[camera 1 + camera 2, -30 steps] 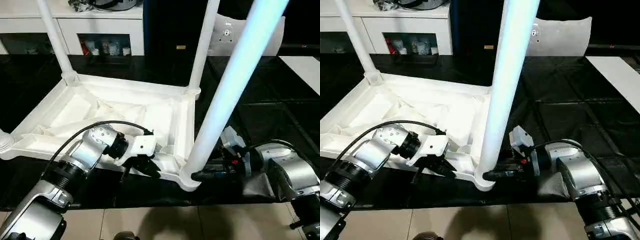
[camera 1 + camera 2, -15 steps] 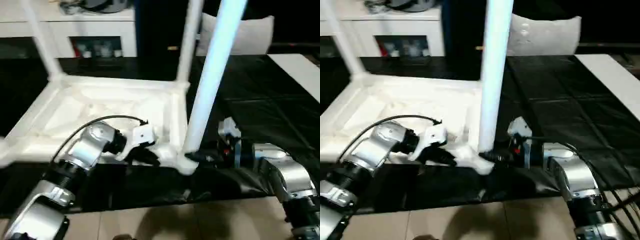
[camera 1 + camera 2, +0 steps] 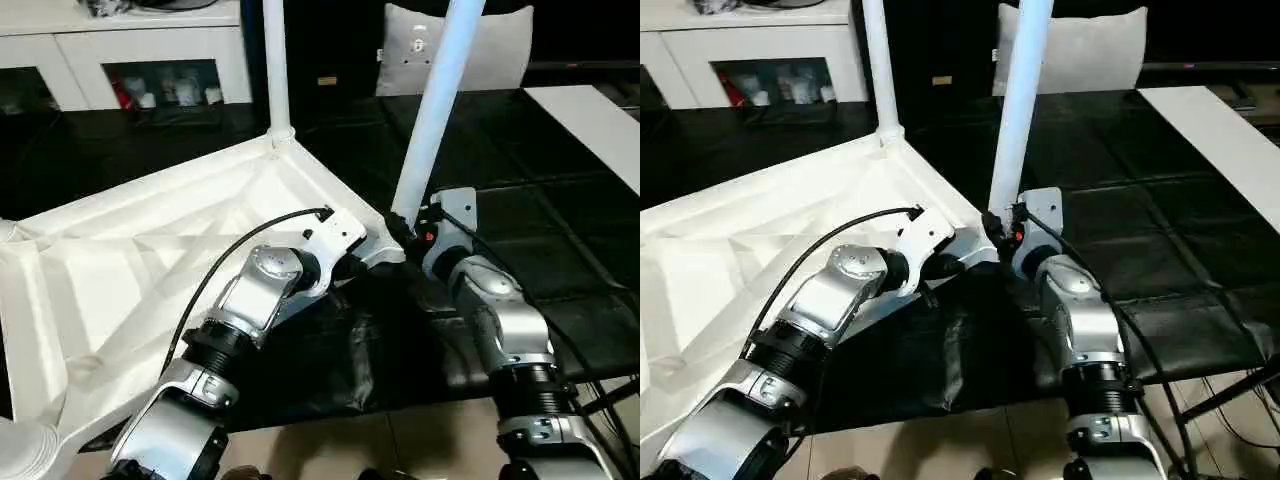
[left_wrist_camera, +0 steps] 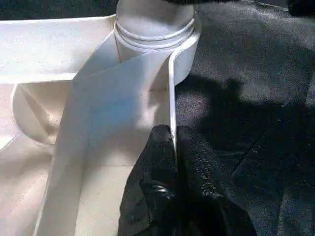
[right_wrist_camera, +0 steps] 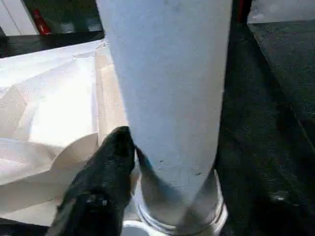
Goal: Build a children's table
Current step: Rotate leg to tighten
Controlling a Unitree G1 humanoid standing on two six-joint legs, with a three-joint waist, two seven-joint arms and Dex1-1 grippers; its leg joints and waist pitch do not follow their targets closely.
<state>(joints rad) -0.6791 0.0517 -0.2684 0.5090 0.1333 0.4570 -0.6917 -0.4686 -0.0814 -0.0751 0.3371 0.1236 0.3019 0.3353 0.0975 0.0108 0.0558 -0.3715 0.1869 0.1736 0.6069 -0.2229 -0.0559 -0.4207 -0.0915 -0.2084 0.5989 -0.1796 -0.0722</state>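
**Upturned table top gripped at one corner, a leg standing in its socket**

The white plastic rectangular table top [image 3: 150,260] lies upside down on the black-covered work table, its ribbed underside facing up. At the corner nearest the two arms a long white tapered tube leg [image 3: 432,110] stands upright in the round corner socket [image 4: 156,34], leaning slightly. A second white tube leg [image 3: 275,65] rises from the socket at the far corner.

The left gripper [image 4: 174,162] has its two black fingers pressed together on the thin raised rim of the table top, just beside the socket; the rim's edge runs into the slit between them. The right gripper [image 3: 398,228] sits at the foot of the nearer leg. In the right wrist view one black finger [image 5: 106,182] lies against the tube just above the socket; the other finger shows dark and blurred to the right of the tube, so whether the claw truly clamps the leg cannot be told.

Behind the table stands a grey-white cushion [image 3: 500,50] propped upright, and to the far left a white low cabinet [image 3: 120,60] with small items on its open shelves. A pale tiled floor [image 3: 420,445] shows at the work table's near edge.
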